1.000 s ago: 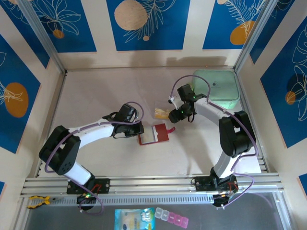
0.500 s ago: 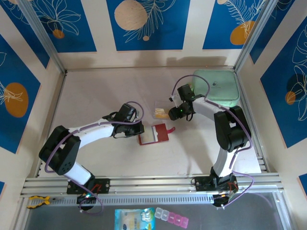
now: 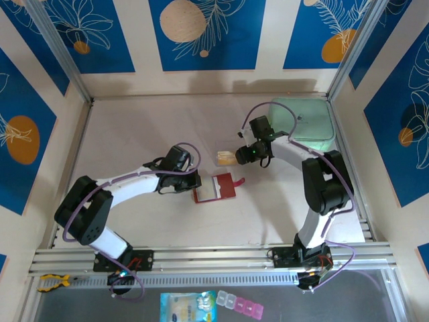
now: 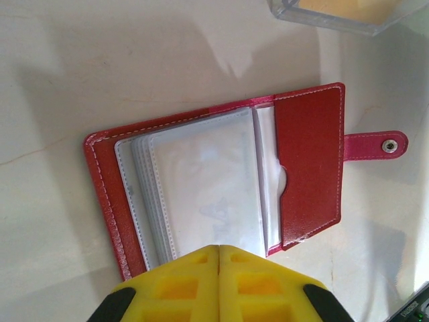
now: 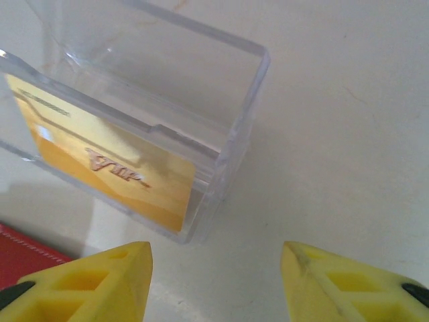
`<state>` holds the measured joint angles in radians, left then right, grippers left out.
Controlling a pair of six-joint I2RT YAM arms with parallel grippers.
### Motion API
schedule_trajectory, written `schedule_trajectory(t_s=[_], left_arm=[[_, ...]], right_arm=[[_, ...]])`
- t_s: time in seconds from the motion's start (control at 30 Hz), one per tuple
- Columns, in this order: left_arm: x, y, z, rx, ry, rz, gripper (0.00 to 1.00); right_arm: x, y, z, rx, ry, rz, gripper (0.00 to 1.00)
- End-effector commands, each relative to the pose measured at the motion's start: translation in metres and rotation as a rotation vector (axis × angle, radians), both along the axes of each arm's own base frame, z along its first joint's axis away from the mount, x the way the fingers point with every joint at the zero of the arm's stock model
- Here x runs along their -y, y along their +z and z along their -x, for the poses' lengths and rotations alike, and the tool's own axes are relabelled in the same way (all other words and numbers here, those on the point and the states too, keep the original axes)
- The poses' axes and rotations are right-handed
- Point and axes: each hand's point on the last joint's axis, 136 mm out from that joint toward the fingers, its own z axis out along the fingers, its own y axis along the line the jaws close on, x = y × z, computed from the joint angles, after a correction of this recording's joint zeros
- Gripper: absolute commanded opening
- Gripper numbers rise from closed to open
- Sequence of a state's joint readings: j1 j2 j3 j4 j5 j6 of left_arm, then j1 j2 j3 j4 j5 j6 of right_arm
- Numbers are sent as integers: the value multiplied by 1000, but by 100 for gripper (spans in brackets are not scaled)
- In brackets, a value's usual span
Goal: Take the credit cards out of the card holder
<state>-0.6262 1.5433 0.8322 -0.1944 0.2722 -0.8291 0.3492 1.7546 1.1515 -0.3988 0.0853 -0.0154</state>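
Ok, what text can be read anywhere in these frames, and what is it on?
"VIP": on the gold card inside the clear box.
Small line near that card's top edge: too blurred.
Faint mark in a clear pocket of the card holder: unreadable.
Logo on the mint green case: too small.

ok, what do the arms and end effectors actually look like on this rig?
The left arm and right arm: white links, bulky black joints, a purple-grey cable looping alongside each. The left end effector and right end effector carry yellow wedge-shaped fingers with ribbed cut-outs, black at the base.
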Motion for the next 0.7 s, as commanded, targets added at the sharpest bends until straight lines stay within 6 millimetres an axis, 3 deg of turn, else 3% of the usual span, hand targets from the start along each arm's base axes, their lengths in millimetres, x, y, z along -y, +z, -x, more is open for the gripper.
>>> schedule_trajectory(t_s=[0.0, 0.33, 0.67], left_arm=[[-7, -11, 5, -32, 13, -21, 8], [-15, -26, 13, -59, 31, -41, 5], [-20, -43, 18, -101, 37, -80, 1]], right_arm=[[-7, 25, 18, -5, -23, -70, 52], [-59, 39, 89, -96, -9, -181, 48], [-97, 43, 117, -371, -100, -368, 40]])
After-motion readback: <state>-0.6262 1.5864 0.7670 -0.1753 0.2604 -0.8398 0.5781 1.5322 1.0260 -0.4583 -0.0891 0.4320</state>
